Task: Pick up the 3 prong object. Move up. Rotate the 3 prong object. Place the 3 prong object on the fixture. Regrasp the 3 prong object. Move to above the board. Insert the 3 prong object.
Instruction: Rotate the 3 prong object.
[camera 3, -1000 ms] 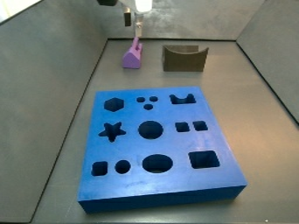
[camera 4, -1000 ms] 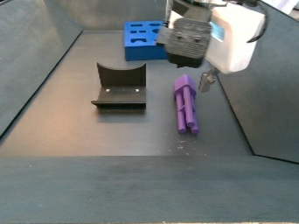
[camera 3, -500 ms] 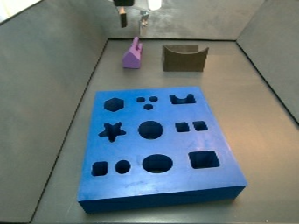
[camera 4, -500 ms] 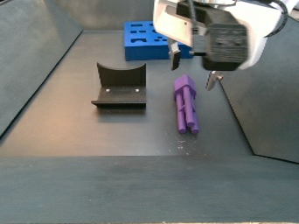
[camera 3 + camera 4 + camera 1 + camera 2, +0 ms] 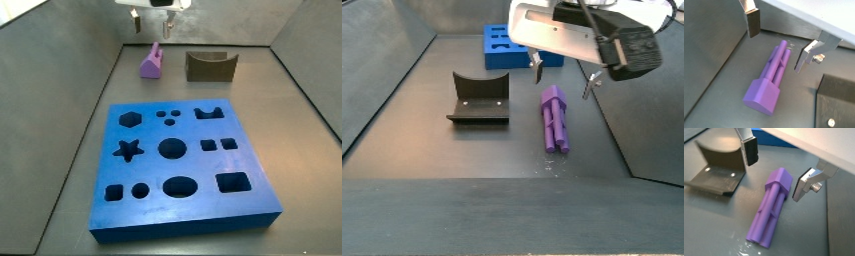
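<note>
Above 3 prong object [image 5: 771, 78], pincer [image 5: 779, 33] hangs spread wide (nothing held), fingers clear of it.

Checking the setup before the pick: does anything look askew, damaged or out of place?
Nothing stands out. The 3 prong object lies flat on the floor beside the fixture, and the open gripper hovers above it, touching nothing.

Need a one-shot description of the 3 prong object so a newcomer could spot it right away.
Start from the large bright-blue board with shaped cut-outs; on the grey floor beyond its far end stands the dark olive-brown notched fixture. Beside that fixture lies the 3 prong object, a small light-purple elongated plastic peg, directly under the open gripper. It is the only purple piece, lying flat and free.
</note>
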Available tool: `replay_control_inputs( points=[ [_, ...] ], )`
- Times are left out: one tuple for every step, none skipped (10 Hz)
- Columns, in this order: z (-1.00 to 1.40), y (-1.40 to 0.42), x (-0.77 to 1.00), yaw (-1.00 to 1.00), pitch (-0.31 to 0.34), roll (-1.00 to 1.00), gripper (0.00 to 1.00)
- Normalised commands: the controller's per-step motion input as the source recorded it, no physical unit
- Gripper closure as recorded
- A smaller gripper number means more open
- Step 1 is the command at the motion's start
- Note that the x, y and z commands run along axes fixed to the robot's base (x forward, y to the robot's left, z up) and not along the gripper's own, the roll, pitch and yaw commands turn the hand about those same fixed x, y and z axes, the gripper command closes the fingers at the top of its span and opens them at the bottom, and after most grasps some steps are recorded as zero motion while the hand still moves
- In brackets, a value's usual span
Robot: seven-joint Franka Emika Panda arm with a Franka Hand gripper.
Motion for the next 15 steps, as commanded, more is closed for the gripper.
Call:
replay_control_inputs(
  points=[
    [-0.04,0.0,0.03,1.0,0.0,0.0,0.0],
    [-0.03,0.0,0.03,1.0,0.0,0.0,0.0],
    [-0.03,0.0,0.03,1.0,0.0,0.0,0.0],
    [-0.03,0.0,0.03,1.0,0.0,0.0,0.0],
    [-0.03,0.0,0.03,0.7,-0.001,0.0,0.0],
    [-0.03,0.0,0.03,0.54,-0.001,0.0,0.0],
    [-0.03,0.0,0.03,0.31,-0.001,0.0,0.0],
    [-1.0,0.0,0.0,0.0,0.0,0.0,0.0],
    [-1.0,0.0,0.01,-0.06,-0.009,0.0,0.0],
    [-1.0,0.0,0.02,-0.06,-0.032,0.0,0.0],
    [-1.0,0.01,0.03,-0.04,-0.043,-0.02,0.0],
    [-1.0,0.01,0.03,-0.03,-0.047,-0.04,0.0],
    [-1.0,0.01,0.04,-0.02,-0.051,-0.06,0.0],
    [-0.88,0.01,0.04,-0.02,-0.056,-0.08,0.0],
    [-0.76,0.01,0.04,-0.01,-0.068,-0.09,0.0]
  ],
)
